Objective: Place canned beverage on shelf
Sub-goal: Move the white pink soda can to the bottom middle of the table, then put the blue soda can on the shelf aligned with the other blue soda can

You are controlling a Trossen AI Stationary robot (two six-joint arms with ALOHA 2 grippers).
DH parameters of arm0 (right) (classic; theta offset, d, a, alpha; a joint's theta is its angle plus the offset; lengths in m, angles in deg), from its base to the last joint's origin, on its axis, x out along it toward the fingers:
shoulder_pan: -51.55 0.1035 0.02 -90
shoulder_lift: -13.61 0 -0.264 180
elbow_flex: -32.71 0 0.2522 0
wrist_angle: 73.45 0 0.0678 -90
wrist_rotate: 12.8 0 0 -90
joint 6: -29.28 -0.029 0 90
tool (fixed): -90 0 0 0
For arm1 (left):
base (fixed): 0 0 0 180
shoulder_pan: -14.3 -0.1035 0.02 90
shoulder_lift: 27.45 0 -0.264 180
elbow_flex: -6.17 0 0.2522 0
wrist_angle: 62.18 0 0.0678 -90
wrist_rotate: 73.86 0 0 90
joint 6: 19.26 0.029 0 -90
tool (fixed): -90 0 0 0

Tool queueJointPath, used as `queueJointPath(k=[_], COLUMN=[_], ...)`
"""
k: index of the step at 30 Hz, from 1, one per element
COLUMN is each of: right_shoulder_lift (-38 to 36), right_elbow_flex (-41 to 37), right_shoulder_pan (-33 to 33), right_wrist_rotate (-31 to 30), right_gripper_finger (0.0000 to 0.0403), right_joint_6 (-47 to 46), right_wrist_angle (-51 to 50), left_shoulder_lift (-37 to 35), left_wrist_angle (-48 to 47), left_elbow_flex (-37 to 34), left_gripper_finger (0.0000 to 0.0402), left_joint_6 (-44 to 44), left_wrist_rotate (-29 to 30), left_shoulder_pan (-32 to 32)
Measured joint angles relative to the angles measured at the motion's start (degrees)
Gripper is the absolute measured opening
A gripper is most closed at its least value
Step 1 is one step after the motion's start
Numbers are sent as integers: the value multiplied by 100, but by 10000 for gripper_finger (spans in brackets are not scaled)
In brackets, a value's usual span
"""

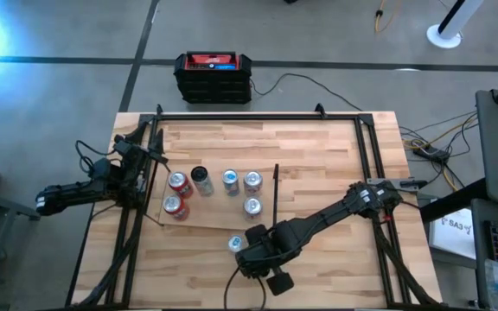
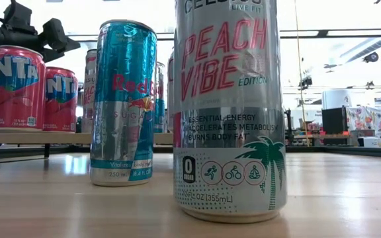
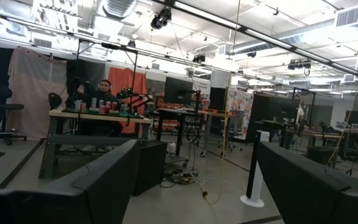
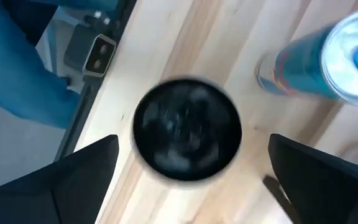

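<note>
Desk (image 1: 318, 151): pale plank top inside a black frame.
Shelf (image 1: 219, 218): flat pale board lying left of the desk's centre, with a thin black upright bar (image 1: 276, 192) on its right short edge.
Cans on shelf: six, upright. Two red cans (image 1: 176, 194) at the shelf's left end, a dark-topped can (image 1: 201, 179) beside them, three silver-topped cans (image 1: 242, 190) nearer the bar.
Legible writing, shelf cans: low view shows red cans (image 2: 15, 86) reading "ANTA" and "NT", partly cut off.
Blue and silver can (image 1: 235, 244): upright on the desk just off the shelf's front edge, near the desk's front edge. Reads "Red", "250 ml" (image 2: 123, 102); the rest is too small to read.
Tall silver can (image 2: 229, 109): upright on the desk, closest to the low camera. Reads "PEACH VIBE", "EDITION", "ESSENTIAL ENERGY", "ACCELERATES METABOLISM", "BURNS BODY FAT", "(355mL)".
Right end effector (image 1: 266, 259): near the desk's front edge, right of the blue and silver can; released, fingers (image 4: 79, 180) spread wide either side of a dark round can top (image 4: 187, 127), not touching it.
Left end effector (image 1: 150, 155): at the desk's left edge by the shelf's left end; fingers (image 3: 98, 183) parted, nothing between them.
Background: black and red crate (image 1: 213, 76) on the floor beyond the desk's far edge.
</note>
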Motion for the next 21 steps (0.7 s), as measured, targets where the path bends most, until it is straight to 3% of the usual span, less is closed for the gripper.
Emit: queueJointPath(k=[12, 21], right_shoulder_lift=[-693, -1429], right_elbow_flex=[11, -43], right_shoulder_pan=[-13, -2], right_wrist_rotate=[-5, -1131], right_gripper_finger=[398, 398], right_joint_6=[-190, -336], right_wrist_angle=[-1137, -1448], left_shoulder_lift=[0, 0], left_wrist_angle=[0, -2], left_elbow_flex=[0, 0], left_gripper_finger=[311, 311], left_joint_6=[0, 2], left_wrist_rotate=[0, 0], left_shoulder_pan=[-2, -2])
